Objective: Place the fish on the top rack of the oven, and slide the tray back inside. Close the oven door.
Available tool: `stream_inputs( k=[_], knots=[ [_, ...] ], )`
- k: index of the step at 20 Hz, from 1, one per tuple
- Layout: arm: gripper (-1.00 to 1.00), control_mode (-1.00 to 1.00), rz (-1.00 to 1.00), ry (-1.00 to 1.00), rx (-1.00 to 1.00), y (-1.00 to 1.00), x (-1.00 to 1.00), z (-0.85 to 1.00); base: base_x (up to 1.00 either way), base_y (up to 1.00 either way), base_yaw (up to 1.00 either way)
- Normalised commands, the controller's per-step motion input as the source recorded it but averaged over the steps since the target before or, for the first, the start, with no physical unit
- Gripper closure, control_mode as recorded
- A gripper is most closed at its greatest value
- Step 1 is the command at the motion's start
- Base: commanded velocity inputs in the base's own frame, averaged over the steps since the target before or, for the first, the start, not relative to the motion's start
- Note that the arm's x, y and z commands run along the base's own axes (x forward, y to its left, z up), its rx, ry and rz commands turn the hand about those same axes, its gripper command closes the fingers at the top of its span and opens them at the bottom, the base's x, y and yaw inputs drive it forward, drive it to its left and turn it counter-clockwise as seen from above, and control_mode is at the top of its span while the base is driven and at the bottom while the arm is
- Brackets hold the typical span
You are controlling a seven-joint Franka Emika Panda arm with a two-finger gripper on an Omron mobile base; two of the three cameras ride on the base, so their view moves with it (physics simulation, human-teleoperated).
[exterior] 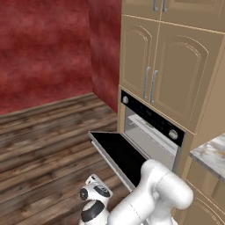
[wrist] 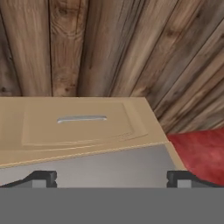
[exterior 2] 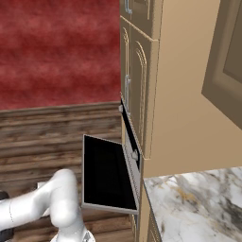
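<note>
The oven (exterior: 151, 132) stands with the oven door (exterior: 118, 154) lowered; the gripper (wrist: 111, 177), jaws spread wide, holds nothing; only closing remains.

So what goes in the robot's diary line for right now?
oven door: open, lying flat | gripper: open, holding nothing | oven: cavity exposed

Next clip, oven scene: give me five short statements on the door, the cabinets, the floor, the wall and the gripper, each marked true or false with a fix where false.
1. The black glass oven door hangs open. True.
2. The tan upper cabinet doors stand open. False: they are closed.
3. The floor is dark wood planks. True.
4. The back wall is blue. False: it is red.
5. The gripper is clamped on a fish. False: its dark fingertips stand wide apart with nothing between them.
</note>
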Motion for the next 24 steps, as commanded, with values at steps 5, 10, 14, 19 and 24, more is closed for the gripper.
stream_inputs(
  k=[5,10,14,19,24],
  knots=[
    [-1.00,-1.00,0.00,0.00,0.00,0.02,0.51,-0.65,0.00,0.00,0.00],
    [-1.00,-1.00,-0.01,-0.03,0.00,0.00,0.35,-0.91,0.00,0.00,0.00],
    [-1.00,-1.00,-0.02,-0.06,-0.04,0.00,0.18,-1.00,0.00,0.00,0.00],
    [-1.00,-1.00,-0.01,-0.08,-0.09,0.01,0.16,-1.00,0.00,0.00,0.00],
    [-1.00,-1.00,-0.02,-0.11,-0.16,0.07,0.10,-1.00,0.00,0.00,0.00]
  ],
)
